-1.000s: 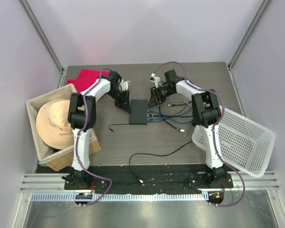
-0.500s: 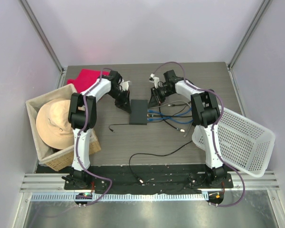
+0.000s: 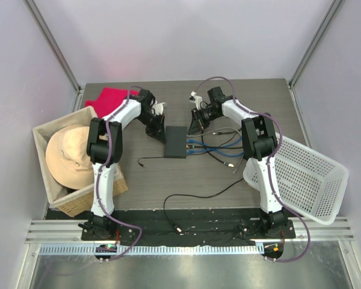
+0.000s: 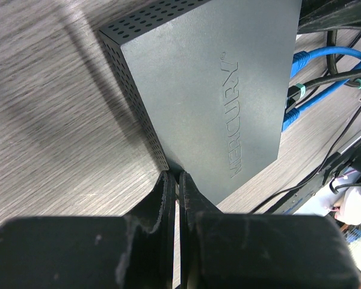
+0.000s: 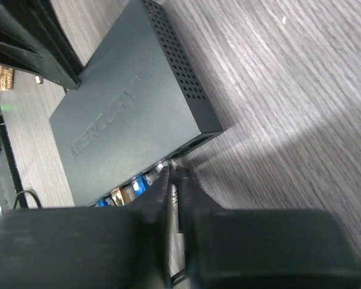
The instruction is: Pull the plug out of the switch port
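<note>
grey wood-grain table (image 3: 144,180) fills the floor of a pale-walled booth, with both arms reaching to its middle. the switch (image 3: 175,142), a flat matte-black rectangular box with a raised brand word on its lid and perforated sides, lies there between the two grippers. its socket row faces right, where bright blue cables (image 3: 200,144) and thinner black ones are plugged in and trail off to the right across the table.

the left gripper (image 4: 174,180) has its fingers pressed together with nothing between them, tips touching the switch's left edge. the right gripper (image 5: 171,173) is pressed together too, tips against the socket edge near the far right corner. whether a plug is pinched between them cannot be told.

a woven wicker basket (image 3: 60,119) at the left edge holds a tan brimmed hat (image 3: 69,156), and a red cloth (image 3: 111,96) lies just beyond it. a white perforated plastic basket (image 3: 307,174) sits tilted at the right edge. a loose thin black cable (image 3: 198,195) curls on the near part of the table.
</note>
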You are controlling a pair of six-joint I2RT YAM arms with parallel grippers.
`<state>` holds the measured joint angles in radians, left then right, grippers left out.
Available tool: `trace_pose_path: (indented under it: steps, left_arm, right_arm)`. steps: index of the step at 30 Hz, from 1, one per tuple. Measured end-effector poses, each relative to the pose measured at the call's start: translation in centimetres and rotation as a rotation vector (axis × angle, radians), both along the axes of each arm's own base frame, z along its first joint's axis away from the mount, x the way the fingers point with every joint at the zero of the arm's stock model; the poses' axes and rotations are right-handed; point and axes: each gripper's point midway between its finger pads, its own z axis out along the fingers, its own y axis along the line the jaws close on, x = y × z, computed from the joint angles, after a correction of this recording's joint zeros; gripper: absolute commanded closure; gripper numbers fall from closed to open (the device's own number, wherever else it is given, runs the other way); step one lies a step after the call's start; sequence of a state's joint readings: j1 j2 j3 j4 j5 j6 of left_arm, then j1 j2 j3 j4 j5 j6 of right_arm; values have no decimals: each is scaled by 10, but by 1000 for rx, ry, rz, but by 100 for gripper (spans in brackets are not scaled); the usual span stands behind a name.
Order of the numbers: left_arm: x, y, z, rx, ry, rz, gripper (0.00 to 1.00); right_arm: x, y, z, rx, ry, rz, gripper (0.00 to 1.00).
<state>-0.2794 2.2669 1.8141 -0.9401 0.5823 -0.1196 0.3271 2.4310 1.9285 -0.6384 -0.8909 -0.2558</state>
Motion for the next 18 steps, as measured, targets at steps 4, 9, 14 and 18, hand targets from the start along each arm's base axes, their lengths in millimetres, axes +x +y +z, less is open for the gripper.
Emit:
trace_pose_path:
  steps: [4, 9, 14, 18]
  left_arm:
    - [0, 0, 0, 3, -1, -1, 100]
    - [0, 0, 0, 4, -2, -1, 100]
    - [0, -1, 0, 7, -3, -3, 100]
    - [0, -2, 0, 9, -7, -9, 100]
  right_arm:
    - [4, -3, -3, -16, 9, -20, 61]
    - [2, -3, 0, 37, 73, -21, 59]
    - [0, -3, -1, 77, 149, -1, 62]
    - [-8, -3, -2, 79, 194, 5, 62]
